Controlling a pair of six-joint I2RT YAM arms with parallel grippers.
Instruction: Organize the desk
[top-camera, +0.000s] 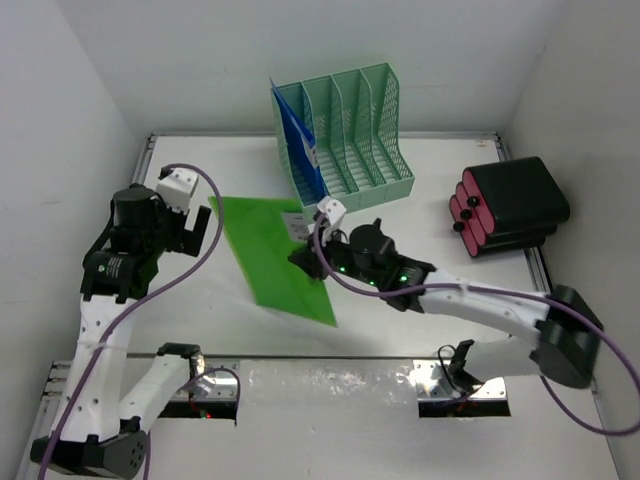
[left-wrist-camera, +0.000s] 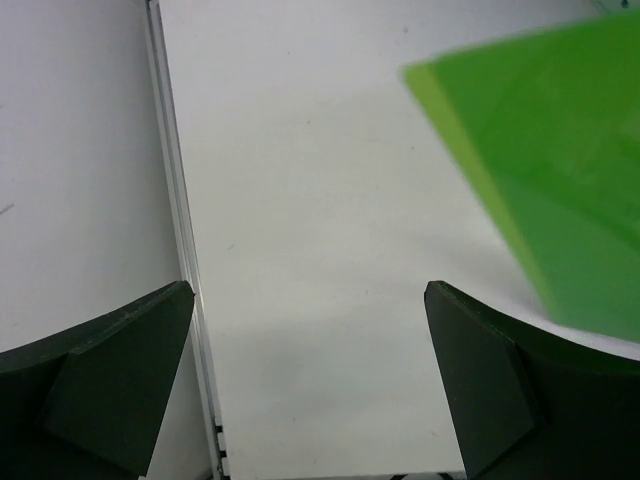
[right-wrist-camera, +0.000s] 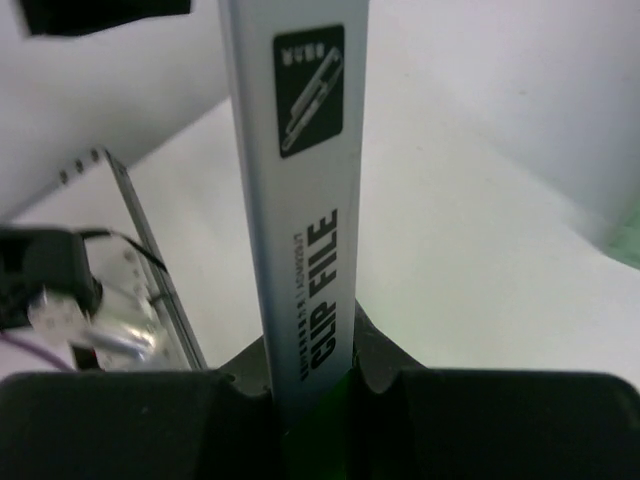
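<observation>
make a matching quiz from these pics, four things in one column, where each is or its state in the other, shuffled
Things:
1. green clip file
2. mint file rack
3. black case
4. left end effector

Place or state:
A. open, holding nothing
B. far middle of the desk
C. right side of the desk
D. clamped in the right end effector

Pairs: 1-D, 2-B, 3-C, 4-A
</observation>
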